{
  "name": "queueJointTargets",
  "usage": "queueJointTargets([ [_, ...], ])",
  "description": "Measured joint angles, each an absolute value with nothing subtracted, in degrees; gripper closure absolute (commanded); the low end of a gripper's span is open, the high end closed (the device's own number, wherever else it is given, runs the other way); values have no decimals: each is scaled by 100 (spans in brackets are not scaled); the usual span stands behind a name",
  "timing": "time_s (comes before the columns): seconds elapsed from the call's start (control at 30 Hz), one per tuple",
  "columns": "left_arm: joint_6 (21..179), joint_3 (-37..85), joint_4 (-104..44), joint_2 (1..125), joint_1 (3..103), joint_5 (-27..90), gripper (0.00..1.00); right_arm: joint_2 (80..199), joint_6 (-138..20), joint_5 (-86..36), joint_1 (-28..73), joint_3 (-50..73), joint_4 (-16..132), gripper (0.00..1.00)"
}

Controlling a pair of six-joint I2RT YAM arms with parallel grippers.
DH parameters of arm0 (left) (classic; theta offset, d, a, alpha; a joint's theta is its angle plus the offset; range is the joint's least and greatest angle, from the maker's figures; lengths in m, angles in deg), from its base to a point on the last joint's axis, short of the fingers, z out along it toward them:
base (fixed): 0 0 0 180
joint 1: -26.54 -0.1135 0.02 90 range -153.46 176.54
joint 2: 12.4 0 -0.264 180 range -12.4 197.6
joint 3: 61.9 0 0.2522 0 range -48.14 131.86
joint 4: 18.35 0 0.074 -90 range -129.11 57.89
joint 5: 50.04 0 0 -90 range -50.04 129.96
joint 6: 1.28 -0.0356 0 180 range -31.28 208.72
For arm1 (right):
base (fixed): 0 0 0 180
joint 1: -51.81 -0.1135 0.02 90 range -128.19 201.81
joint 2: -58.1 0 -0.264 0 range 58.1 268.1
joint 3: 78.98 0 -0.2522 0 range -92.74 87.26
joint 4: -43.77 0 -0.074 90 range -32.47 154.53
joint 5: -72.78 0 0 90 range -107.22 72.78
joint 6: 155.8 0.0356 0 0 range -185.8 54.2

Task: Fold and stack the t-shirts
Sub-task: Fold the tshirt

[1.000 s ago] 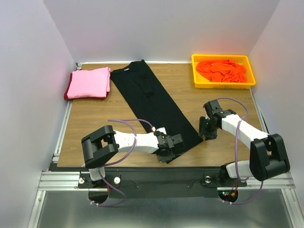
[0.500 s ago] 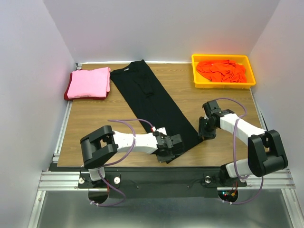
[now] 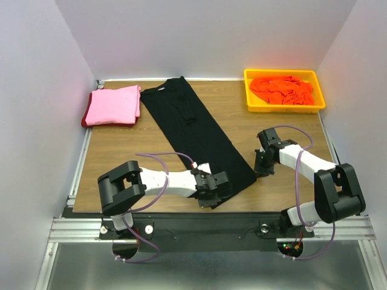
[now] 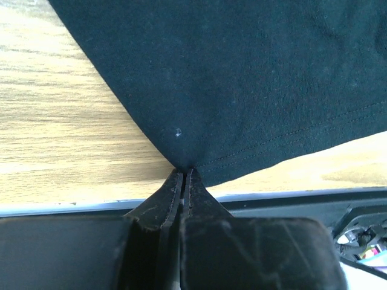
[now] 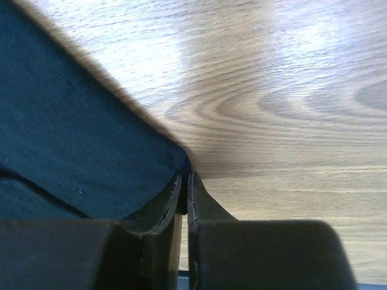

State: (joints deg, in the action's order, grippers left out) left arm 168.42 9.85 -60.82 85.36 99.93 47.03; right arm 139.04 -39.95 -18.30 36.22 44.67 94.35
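Observation:
The black t-shirt (image 3: 193, 133) lies as a long folded strip running diagonally from the back middle to the near edge of the table. My left gripper (image 3: 211, 192) is shut on its near hem corner (image 4: 184, 163). My right gripper (image 3: 259, 168) is shut on the strip's right hem corner (image 5: 181, 166). A folded pink t-shirt (image 3: 112, 104) lies on a dark red one (image 3: 84, 121) at the back left. A bright orange t-shirt (image 3: 282, 89) sits crumpled in the yellow tray.
The yellow plastic tray (image 3: 250, 104) stands at the back right corner. White walls close in the left, back and right sides. The table's near edge (image 4: 72, 204) runs just below my left fingers.
My right gripper has edged left onto the shirt's corner. My left gripper has shifted slightly left along the near hem. The shirt itself has barely moved.

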Motion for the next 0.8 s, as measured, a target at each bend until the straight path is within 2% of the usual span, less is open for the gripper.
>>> queueJointTargets([
  [0.17, 16805, 802, -5955, 8405, 9995, 4598, 100, 13841, -3890, -1817, 3672, 4496, 9442, 99],
  [0.8, 16573, 524, -5922, 8156, 10141, 4262, 100, 13225, -3658, -2407, 3878, 4500, 10004, 99],
])
